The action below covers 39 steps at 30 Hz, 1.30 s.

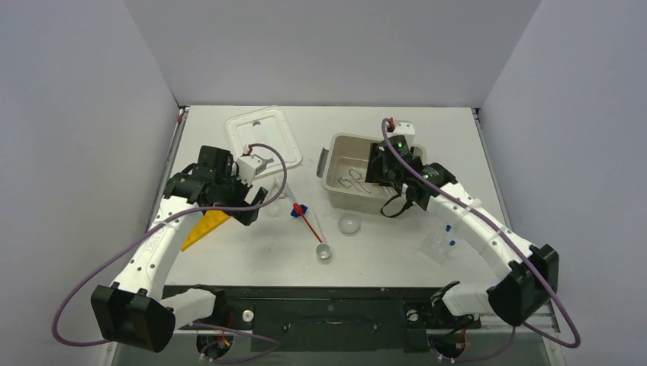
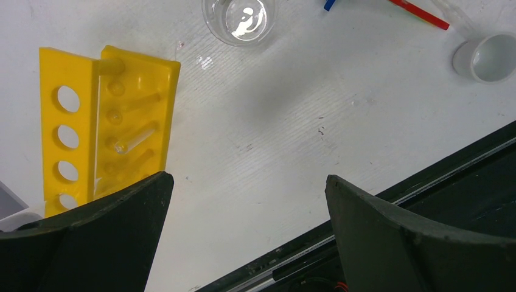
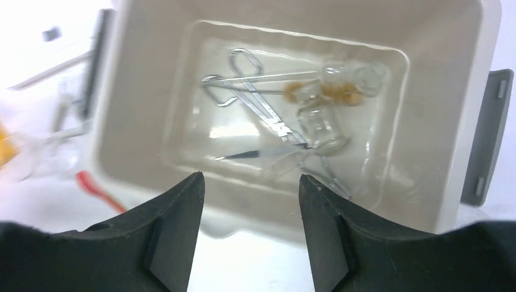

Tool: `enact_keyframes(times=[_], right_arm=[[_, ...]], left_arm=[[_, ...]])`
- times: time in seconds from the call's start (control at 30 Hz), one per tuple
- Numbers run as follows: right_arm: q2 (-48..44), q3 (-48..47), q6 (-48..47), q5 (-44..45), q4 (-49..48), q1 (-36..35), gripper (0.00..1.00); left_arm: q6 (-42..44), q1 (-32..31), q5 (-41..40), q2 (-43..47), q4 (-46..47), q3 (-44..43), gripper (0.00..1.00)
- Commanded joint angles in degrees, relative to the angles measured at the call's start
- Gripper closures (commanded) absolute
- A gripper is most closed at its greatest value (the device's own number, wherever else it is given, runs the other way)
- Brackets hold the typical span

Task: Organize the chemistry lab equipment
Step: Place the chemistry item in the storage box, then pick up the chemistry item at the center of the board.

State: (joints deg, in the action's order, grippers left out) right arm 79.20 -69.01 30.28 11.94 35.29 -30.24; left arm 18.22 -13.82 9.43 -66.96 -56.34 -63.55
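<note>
My right gripper [image 3: 251,179] hangs open over the near wall of the beige tub [image 3: 146,73], with nothing between its fingers. Inside the tub lie metal tongs [image 3: 258,100], a clear vial [image 3: 322,125] and a brush [image 3: 331,91]. My left gripper [image 2: 246,179] stands wide open over bare table near the front edge. The yellow holed tube rack [image 2: 131,115] lies flat just left of it, with a clear test tube on it. A clear beaker [image 2: 238,18], a red spatula [image 2: 420,12] and a small white cup [image 2: 494,58] lie beyond.
The white lid [image 1: 262,136] lies at the back left of the table. A glass dish [image 1: 349,225] and a small vial [image 1: 324,252] sit mid-table. Clear pieces with blue caps [image 1: 441,244] lie under the right arm. The black front rail [image 2: 426,182] runs close to my left gripper.
</note>
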Motion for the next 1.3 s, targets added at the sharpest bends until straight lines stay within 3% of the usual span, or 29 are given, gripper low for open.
enact_keyframes(times=[0.0, 0.27, 0.5, 0.83, 1.27], right_arm=[[-10.4, 0.2, 2.6, 8.3, 1.7, -8.7, 0.45], [-15.2, 19.6, 12.1, 3.7, -7.6, -18.5, 0.48], [-12.9, 32.2, 16.0, 7.3, -19.9, -22.3, 0.47], [-8.2, 38.1, 16.8, 9.6, -36.2, -22.3, 0.48], [0.7, 40.1, 18.6, 14.5, -42.2, -22.1, 0.53]], left_arm=[[0.5, -0.3, 0.4, 0.8, 1.4, -0.5, 0.04], [1.3, -0.2, 1.1, 3.4, 3.9, 2.1, 0.04], [1.2, -0.2, 0.8, 3.8, 3.6, 1.7, 0.04], [1.4, -0.2, 0.8, 4.7, 2.5, 2.2, 0.04], [1.8, -0.3, 0.6, 5.3, 1.8, 2.5, 0.04]])
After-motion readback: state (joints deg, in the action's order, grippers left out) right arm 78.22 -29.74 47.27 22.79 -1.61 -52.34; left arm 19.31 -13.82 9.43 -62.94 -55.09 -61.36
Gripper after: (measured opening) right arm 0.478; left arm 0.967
